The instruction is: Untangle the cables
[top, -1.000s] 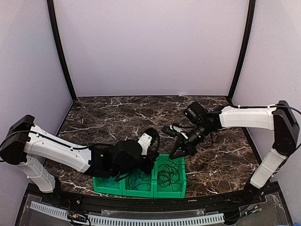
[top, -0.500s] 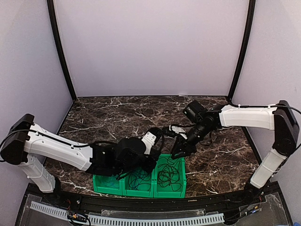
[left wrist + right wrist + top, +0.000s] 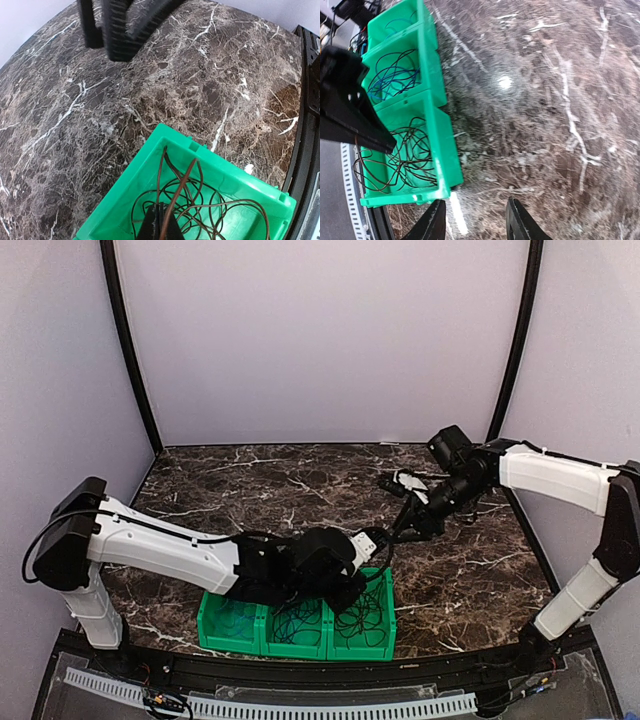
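Observation:
A green three-compartment bin (image 3: pixel 385 590) stands at the table's near edge. Its right compartment holds a tangle of brown cables (image 3: pixel 360 615), which also shows in the left wrist view (image 3: pixel 210 200) and the right wrist view (image 3: pixel 400 157). The middle compartment holds blue cables (image 3: pixel 392 77). My left gripper (image 3: pixel 345 588) is over the right compartment, and in the left wrist view it (image 3: pixel 160 227) is shut on a brown cable strand (image 3: pixel 186 182). My right gripper (image 3: pixel 405 530) is open and empty above the marble, beyond the bin's far right corner, and its spread tips frame bare table in its wrist view (image 3: pixel 477 225).
The dark marble table (image 3: pixel 260 485) stretches behind the bin. The black rail of the table's near edge (image 3: pixel 307 100) runs close to the bin. The left arm (image 3: pixel 180 550) lies across the bin's back side. Curved black frame posts (image 3: pixel 130 350) stand at the back corners.
My left gripper has moved right, from the bin's middle to its right compartment. My right gripper has drawn back up and to the right, away from the bin.

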Controlling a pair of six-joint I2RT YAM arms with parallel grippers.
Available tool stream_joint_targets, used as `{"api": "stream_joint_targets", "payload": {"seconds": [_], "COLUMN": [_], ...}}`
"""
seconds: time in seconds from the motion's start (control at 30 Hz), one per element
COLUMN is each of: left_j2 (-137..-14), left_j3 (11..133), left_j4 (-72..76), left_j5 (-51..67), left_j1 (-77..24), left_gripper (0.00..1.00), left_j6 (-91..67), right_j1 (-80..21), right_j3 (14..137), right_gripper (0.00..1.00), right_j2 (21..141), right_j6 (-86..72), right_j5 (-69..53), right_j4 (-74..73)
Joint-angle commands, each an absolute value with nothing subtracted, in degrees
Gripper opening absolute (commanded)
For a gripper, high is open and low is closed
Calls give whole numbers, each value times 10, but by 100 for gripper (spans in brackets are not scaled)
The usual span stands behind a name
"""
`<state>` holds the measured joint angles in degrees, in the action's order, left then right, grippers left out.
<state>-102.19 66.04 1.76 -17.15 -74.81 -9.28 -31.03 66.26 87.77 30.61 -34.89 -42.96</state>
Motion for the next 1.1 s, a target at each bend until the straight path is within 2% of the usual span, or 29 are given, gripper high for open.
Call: {"api": "stream_joint_targets", "payload": {"seconds": [0.0,0.13,0.27,0.33,0.37,0.47,0.6,0.77,0.83,0.9,0.93,1.0,1.07], "left_j2": [-1058,-1081,-1075,-1064,-1060,-1040,-1022,-985,-960,-924,-912,-876,-846], "left_j3": [722,750,764,765,765,763,776,782,771,747,739,722,718], "left_j4": [-65,-101,-137,-145,-144,-137,-144,-170,-174,-157,-151,-140,-143], "left_j5": [-148,-141,-139,-137,-137,-156,-177,-217,-243,-272,-279,-295,-307], "left_j1": [-751,-753,-753,-754,-754,-755,-755,-755,-755,-748,-736,-702,-652], "left_gripper": [0,1,9,19,27,41,49,55,58,66,68,72,79], "left_j6": [-42,-26,-29,-29,-30,-32,-27,-19,-8,4,12,5,-31], "right_j1": [-275,-250,-234,-227,-225,-213,-192,-158,-150,-144,-142,-140,-141], "right_j3": [672,661,657,659,661,672,701,751,763,763,757,748,741], "right_gripper": [43,44,44,44,44,44,44,45,52,60,70,97,99], "right_j2": [855,843,833,833,834,837,842,827,808,780,768,750,747], "right_j6": [306,302,304,306,305,304,297,277,265,245,232,195,166], "right_j5": [-353,-358,-357,-361,-363,-365,-362,-344,-299,-253,-230,-194,-191], "right_j4": [-429,-423,-422,-423,-423,-421,-418,-402,-377,-333,-308,-261,-234]}}
